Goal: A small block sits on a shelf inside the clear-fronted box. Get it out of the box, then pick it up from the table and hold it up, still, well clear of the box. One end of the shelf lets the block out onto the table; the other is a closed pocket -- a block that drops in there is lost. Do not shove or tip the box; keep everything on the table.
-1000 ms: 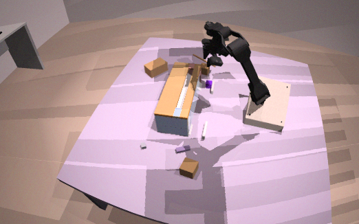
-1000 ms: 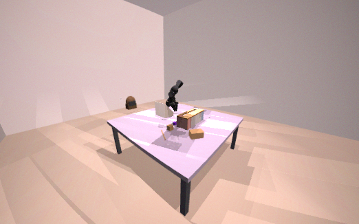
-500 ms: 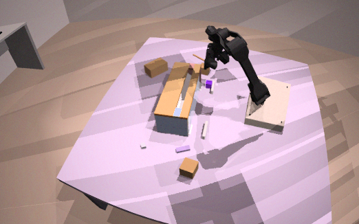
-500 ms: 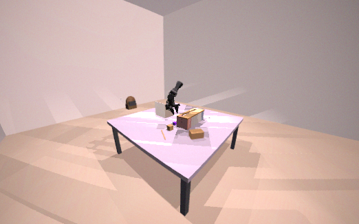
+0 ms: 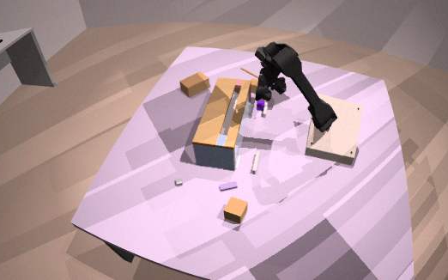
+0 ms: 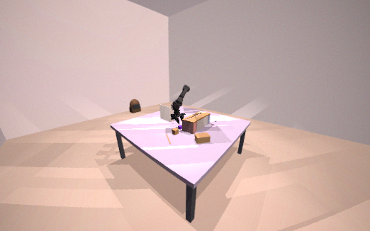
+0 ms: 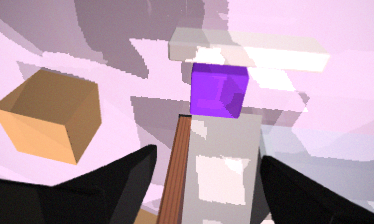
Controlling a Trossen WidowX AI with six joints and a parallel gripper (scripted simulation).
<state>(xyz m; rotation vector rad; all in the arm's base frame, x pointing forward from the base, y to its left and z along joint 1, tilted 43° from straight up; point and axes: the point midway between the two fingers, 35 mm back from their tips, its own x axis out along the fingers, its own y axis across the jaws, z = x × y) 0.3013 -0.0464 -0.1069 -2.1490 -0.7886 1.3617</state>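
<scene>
The small purple block [image 5: 260, 105] [image 6: 180, 127] [image 7: 219, 91] lies on the table just outside the box [image 5: 211, 112] [image 6: 189, 126], at the end of a pale ramp [image 7: 222, 145] with a brown side wall [image 7: 176, 170]. A white bar [image 5: 264, 109] [image 7: 248, 49] lies along the block's far side in the wrist view, very close to it. My gripper [image 5: 270, 91] [image 6: 178, 121] [image 7: 208, 157] is open and empty, above the ramp and short of the block. The block shows beyond and between the fingertips in the wrist view. The box stands upright, with a slot in its orange top.
An orange cube [image 6: 175, 131] [image 7: 48, 115] lies near the block, with a thin orange stick [image 5: 249, 72] [image 6: 168, 138] beyond. A larger orange block [image 5: 195, 84] [image 6: 202, 137] is behind the box. Another orange cube [image 5: 236, 210], a lilac bar [image 5: 228, 185] and a second white bar [image 5: 256, 161] lie toward the front.
</scene>
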